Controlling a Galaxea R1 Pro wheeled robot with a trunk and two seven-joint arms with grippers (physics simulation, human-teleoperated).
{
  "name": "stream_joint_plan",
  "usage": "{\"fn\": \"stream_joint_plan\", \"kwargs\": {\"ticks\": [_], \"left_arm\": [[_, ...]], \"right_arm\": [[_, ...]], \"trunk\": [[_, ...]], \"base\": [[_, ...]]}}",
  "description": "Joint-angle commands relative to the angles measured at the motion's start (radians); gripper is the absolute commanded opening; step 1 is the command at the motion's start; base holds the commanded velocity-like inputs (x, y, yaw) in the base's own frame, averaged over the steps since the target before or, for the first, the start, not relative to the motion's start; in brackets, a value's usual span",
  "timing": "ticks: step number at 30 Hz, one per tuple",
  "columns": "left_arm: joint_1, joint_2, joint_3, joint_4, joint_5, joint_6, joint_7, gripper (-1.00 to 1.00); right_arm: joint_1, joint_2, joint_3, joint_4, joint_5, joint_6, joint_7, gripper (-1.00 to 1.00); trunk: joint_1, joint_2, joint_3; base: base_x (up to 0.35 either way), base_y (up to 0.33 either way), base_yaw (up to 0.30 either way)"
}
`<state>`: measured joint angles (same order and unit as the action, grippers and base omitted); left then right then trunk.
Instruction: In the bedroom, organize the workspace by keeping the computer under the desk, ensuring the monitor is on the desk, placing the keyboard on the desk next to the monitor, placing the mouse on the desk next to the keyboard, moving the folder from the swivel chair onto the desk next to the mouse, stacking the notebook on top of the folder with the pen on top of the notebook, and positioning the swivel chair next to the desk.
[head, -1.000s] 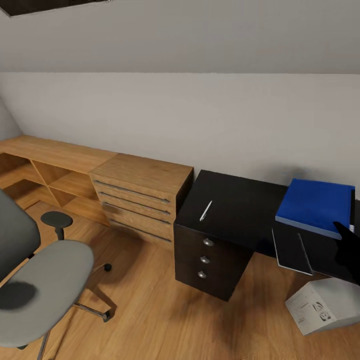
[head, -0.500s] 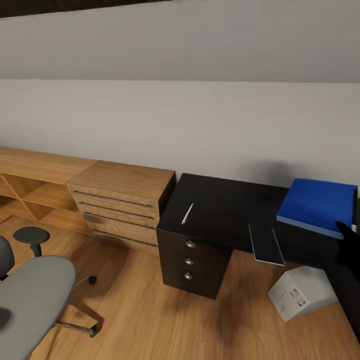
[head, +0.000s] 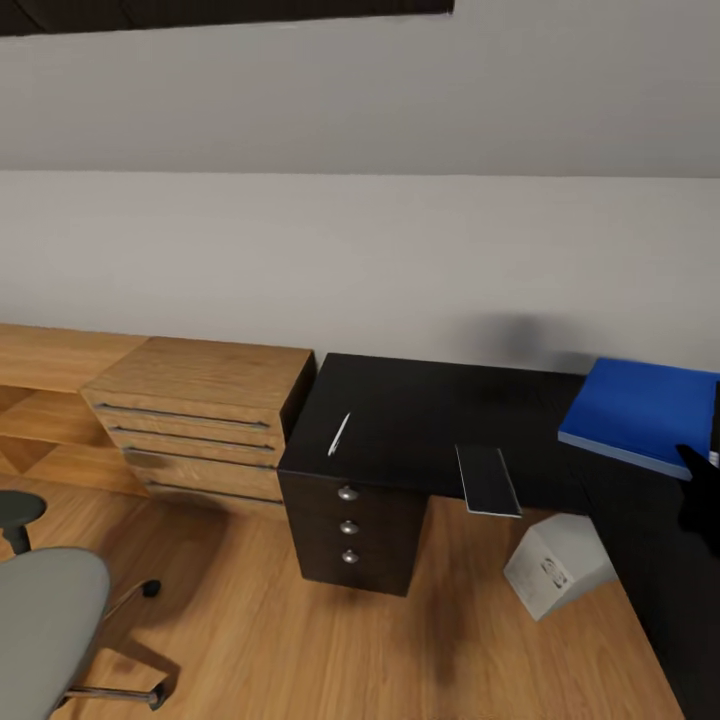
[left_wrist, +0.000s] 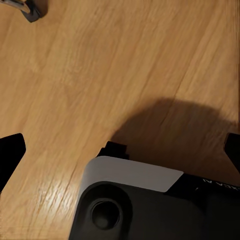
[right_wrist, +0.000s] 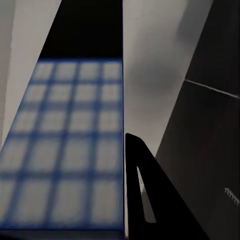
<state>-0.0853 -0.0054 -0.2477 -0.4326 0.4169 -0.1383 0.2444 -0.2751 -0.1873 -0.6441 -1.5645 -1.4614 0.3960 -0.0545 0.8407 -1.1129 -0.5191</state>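
A: What's nearest?
B: The swivel chair (head: 40, 630), low left on the floor (head: 300, 650). The left jaws (left_wrist: 120, 150) gape wide over bare boards.
A: And the desk (head: 420, 410)?
B: Pen (head: 339, 435) left, notebook (head: 487, 479) overhanging its near edge, computer (head: 557, 578) tilted beneath. Folder (head: 640, 410) above the desk, far right.
A: Right jaws (head: 700, 490)?
B: Closed on the folder, holding it.

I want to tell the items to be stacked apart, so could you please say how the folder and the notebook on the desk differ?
The folder is bright blue; the notebook is dark grey-black. The folder is clearly larger and thicker, the notebook smaller and thin. The folder is held above the desk in the right jaws, while the notebook sits at the front edge, partly overhanging it. Both are flat and rectangular, but only the notebook is lying on the black desktop.
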Motion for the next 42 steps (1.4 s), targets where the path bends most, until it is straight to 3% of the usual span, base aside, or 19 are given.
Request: {"fn": "stream_joint_plan", "kwargs": {"ticks": [1, 4, 8, 15, 16, 21, 28, 33, 34, 35, 41, 42], "left_arm": [[-0.001, 0.001, -0.009, 0.000, 0.010, -0.005, 0.007, 1.00], [-0.001, 0.001, -0.009, 0.000, 0.010, -0.005, 0.007, 1.00], [-0.001, 0.001, -0.009, 0.000, 0.010, -0.006, 0.007, 1.00], [-0.001, 0.001, -0.008, 0.000, 0.010, -0.007, 0.007, 1.00], [-0.001, 0.001, -0.008, 0.000, 0.010, -0.007, 0.007, 1.00], [-0.001, 0.001, -0.008, 0.000, 0.010, -0.007, 0.007, 1.00], [-0.001, 0.001, -0.008, 0.000, 0.010, -0.010, 0.007, 1.00], [-0.001, 0.001, -0.007, 0.000, 0.008, -0.011, 0.007, 1.00], [-0.001, 0.001, -0.007, 0.000, 0.008, -0.012, 0.007, 1.00], [-0.001, 0.001, -0.007, 0.000, 0.008, -0.012, 0.007, 1.00], [-0.001, 0.001, -0.007, 0.000, 0.008, -0.012, 0.007, 1.00], [-0.001, 0.001, -0.007, 0.000, 0.008, -0.012, 0.007, 1.00]], "right_arm": [[-0.001, 0.000, -0.021, 0.000, -0.012, 0.004, -0.006, -1.00], [-0.001, 0.000, -0.076, 0.006, -0.015, 0.004, -0.008, -1.00], [-0.001, 0.000, -0.096, 0.012, -0.016, 0.004, -0.009, -1.00], [-0.001, 0.001, -0.105, 0.060, -0.020, 0.005, -0.008, -1.00], [-0.001, 0.005, -0.103, 0.068, -0.058, 0.009, -0.004, -1.00], [-0.001, 0.005, -0.097, 0.072, -0.098, 0.027, -0.005, -1.00], [-0.001, 0.008, -0.097, 0.071, -0.106, 0.069, -0.003, -1.00], [-0.001, 0.033, -0.093, 0.070, -0.106, 0.072, -0.002, -1.00], [-0.001, 0.044, -0.089, 0.069, -0.106, 0.072, -0.003, -1.00], [-0.001, 0.073, 0.042, 0.076, -0.101, 0.061, -0.025, -1.00], [-0.001, 0.074, 0.075, 0.117, -0.094, 0.009, -0.025, -1.00], [-0.001, 0.075, 0.105, 0.134, -0.088, -0.059, -0.024, -1.00]], "trunk": [[0.000, -0.001, -0.001], [0.000, -0.001, -0.001], [0.000, -0.001, -0.001], [0.000, -0.001, -0.001], [0.000, -0.001, -0.001], [0.000, -0.001, -0.001], [0.000, -0.001, -0.001], [0.000, -0.001, -0.001], [0.000, -0.001, -0.001], [0.000, -0.001, -0.001], [0.000, -0.001, -0.001], [0.000, -0.001, -0.001]], "base": [[0.000, 0.000, -0.293], [0.000, 0.000, -0.295], [0.000, 0.000, -0.297], [0.000, 0.000, -0.287], [0.000, 0.000, -0.051], [0.000, 0.000, -0.021], [0.000, 0.000, -0.002], [0.000, 0.000, 0.000], [0.000, 0.000, 0.000], [0.000, 0.000, -0.238], [0.000, 0.000, -0.254], [0.000, 0.000, -0.259]]}}
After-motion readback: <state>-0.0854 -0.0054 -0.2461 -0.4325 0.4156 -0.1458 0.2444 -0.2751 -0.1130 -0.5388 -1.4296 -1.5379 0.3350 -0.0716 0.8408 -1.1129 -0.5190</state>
